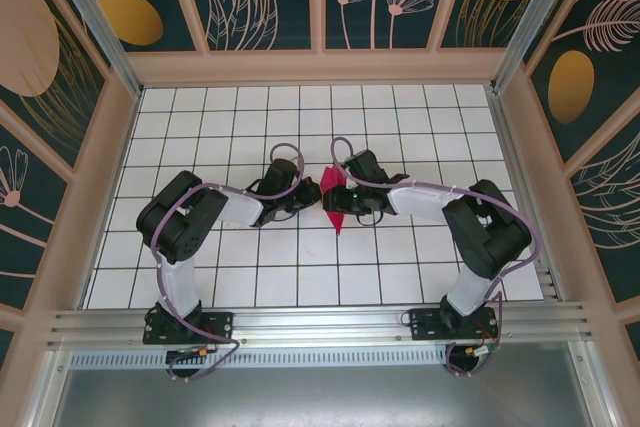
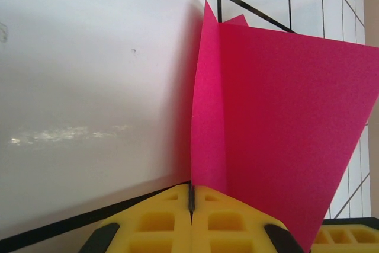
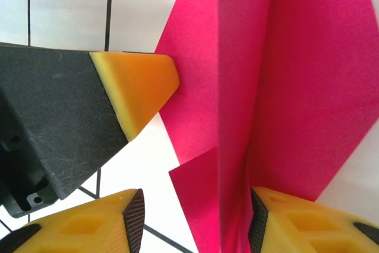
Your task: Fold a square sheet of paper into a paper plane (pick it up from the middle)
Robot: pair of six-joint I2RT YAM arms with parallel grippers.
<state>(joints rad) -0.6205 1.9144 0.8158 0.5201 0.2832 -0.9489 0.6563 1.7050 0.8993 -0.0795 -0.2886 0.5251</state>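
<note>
At the middle of the tiled table (image 1: pixel 250 267), between the two wrists, the square sheet of paper (image 1: pixel 335 205) is found, already creased into a pointed shape with triangular flaps rather than lying as a flat square. In the left wrist view the paper is seen standing up from the tiles along a centre fold. The left gripper (image 2: pixel 191 192) is clamped tight on its lower edge at that fold, with no gap left between the yellow fingers. In the right wrist view the right gripper (image 3: pixel 195 214) is shown partly spread, astride the raised ridge of the paper. One pad lies against the paper and the other is apart from it, so nothing is judged to be held there. A mid-fold step is judged to be in hand, with a wing crease yet to be pressed. For the next move, the ridge would need to be pinched squarely and the flap laid over, without the thin paper being torn or dragged out of the left clamp.
</note>
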